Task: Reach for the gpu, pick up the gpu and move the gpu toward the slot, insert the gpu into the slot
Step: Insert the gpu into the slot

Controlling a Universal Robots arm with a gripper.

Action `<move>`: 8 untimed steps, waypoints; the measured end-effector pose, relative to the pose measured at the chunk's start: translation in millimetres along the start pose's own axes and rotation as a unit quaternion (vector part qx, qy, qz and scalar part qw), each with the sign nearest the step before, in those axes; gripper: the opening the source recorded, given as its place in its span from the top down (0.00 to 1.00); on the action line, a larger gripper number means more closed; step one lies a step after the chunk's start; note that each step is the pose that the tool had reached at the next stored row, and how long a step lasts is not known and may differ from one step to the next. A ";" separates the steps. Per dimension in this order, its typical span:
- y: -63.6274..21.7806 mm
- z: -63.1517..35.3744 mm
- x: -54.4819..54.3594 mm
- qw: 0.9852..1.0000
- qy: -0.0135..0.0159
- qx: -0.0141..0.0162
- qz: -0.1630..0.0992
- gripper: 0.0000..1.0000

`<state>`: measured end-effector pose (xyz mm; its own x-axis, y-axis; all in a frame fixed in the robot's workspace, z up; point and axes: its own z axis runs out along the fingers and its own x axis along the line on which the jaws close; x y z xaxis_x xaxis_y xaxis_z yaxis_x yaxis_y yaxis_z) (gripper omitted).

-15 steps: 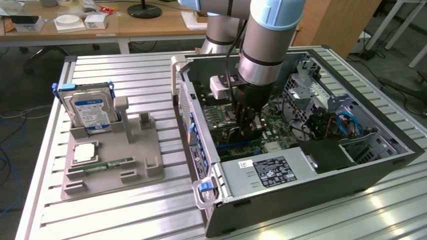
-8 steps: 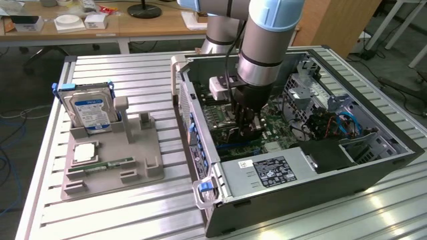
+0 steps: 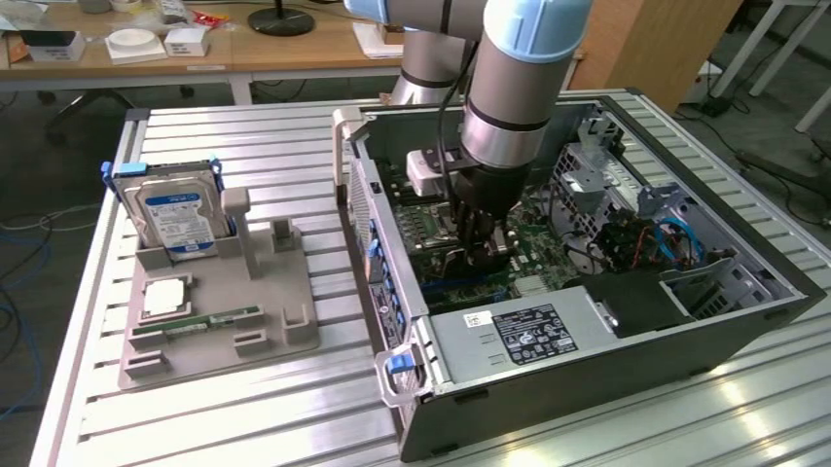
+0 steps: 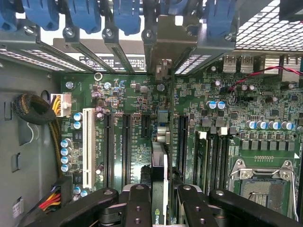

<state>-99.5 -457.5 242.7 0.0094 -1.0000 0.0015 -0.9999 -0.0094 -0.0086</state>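
My gripper (image 4: pixel 161 190) is shut on the gpu (image 4: pixel 158 165), which I see edge-on between the two black fingers (image 4: pixel 138 201). The card stands upright over the green motherboard. Its silver end bracket (image 4: pixel 163 52) reaches the case's rear openings. A short blue stretch of the slot (image 4: pixel 163 117) shows under the card's far end, and the card hides the rest. I cannot tell whether the card's edge sits in the slot or just above it. In the exterior view the gripper (image 3: pixel 478 251) hangs straight down inside the open computer case (image 3: pixel 727 321), with the gpu (image 3: pixel 454 261) dark between its fingers.
Black expansion slots (image 4: pixel 127 146) and a white one (image 4: pixel 88 146) lie beside the card, memory slots (image 4: pixel 214 158) and the processor socket (image 4: pixel 265 182) on its other side. Outside the case, a grey fixture (image 3: pixel 221 336) holds a hard drive (image 3: pixel 175 214) and a memory stick (image 3: pixel 214 319).
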 end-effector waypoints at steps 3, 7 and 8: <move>0.1 0.1 0.0 1.000 0.000 0.000 0.000 0.74; 0.4 0.9 0.0 1.000 0.000 0.000 0.000 0.74; 0.5 1.1 0.0 1.000 0.000 0.000 0.000 0.74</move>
<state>-100.0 -457.5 241.6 0.0094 -1.0000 0.0014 -0.9999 -0.0094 -0.0086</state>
